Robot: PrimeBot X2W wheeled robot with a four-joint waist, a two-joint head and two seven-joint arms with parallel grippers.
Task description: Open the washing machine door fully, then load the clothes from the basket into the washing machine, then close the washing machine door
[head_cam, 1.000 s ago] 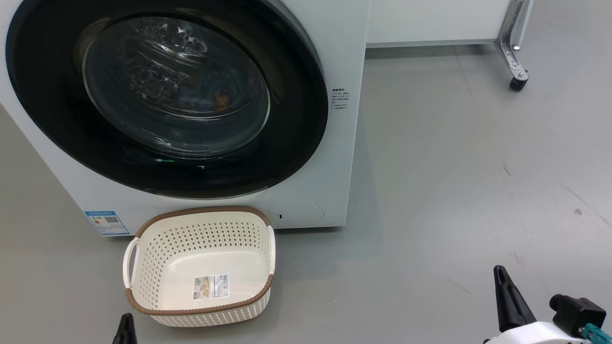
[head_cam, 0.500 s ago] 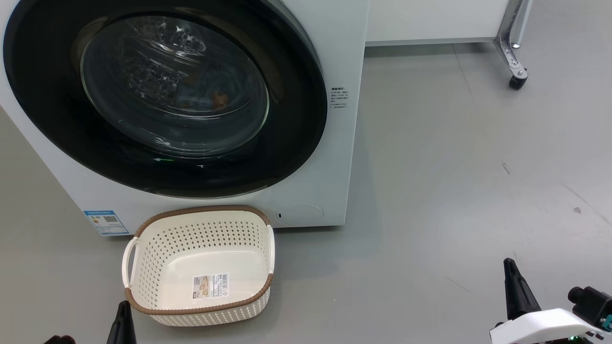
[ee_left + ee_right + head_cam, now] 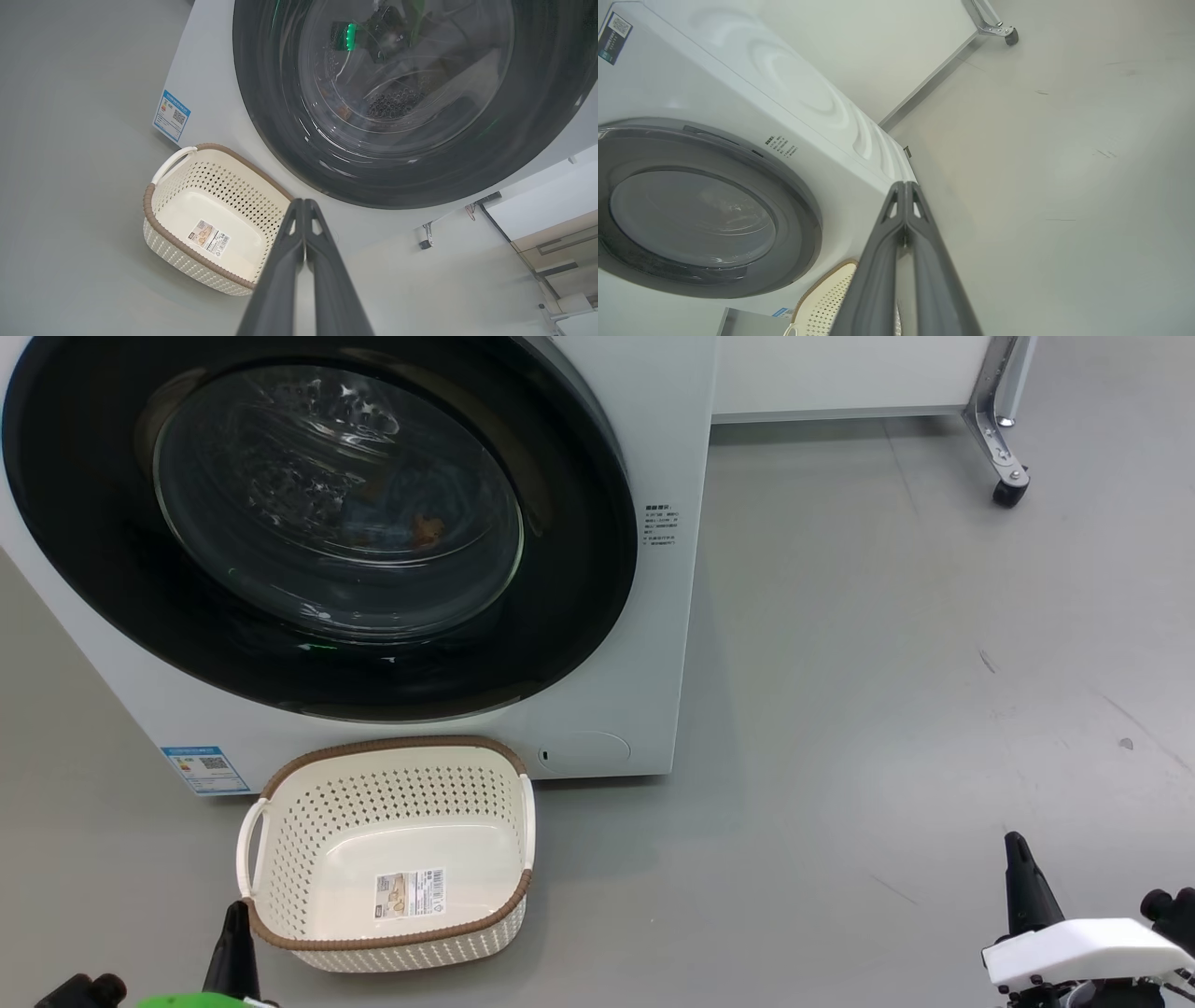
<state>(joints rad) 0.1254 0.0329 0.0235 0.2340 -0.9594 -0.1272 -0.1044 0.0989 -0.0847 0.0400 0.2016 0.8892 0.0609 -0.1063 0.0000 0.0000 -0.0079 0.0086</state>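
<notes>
The white washing machine [image 3: 667, 616] fills the upper left of the head view. Its washing machine door [image 3: 579, 579], black-rimmed with a glass bowl, lies flush against the front. Behind the glass a patch of blue and orange-brown clothes [image 3: 427, 529] shows dimly. The cream basket [image 3: 387, 745] stands on the floor just before the machine with nothing inside but its barcode label. My left gripper [image 3: 237, 910] is shut at the basket's near left corner, holding nothing. My right gripper [image 3: 1014, 845] is shut over bare floor far to the right. In the wrist views the left gripper [image 3: 303, 203] and right gripper [image 3: 905, 185] show fingers pressed together.
A metal leg on a black caster [image 3: 1008, 490] stands at the far right, beside a white panel [image 3: 840, 373] next to the machine. Grey floor [image 3: 887, 709] stretches to the machine's right. A blue sticker [image 3: 207, 770] marks its lower left corner.
My left gripper's tip has risen further into the head view beside the basket. My right gripper has drifted to the right. Door and basket have not moved.
</notes>
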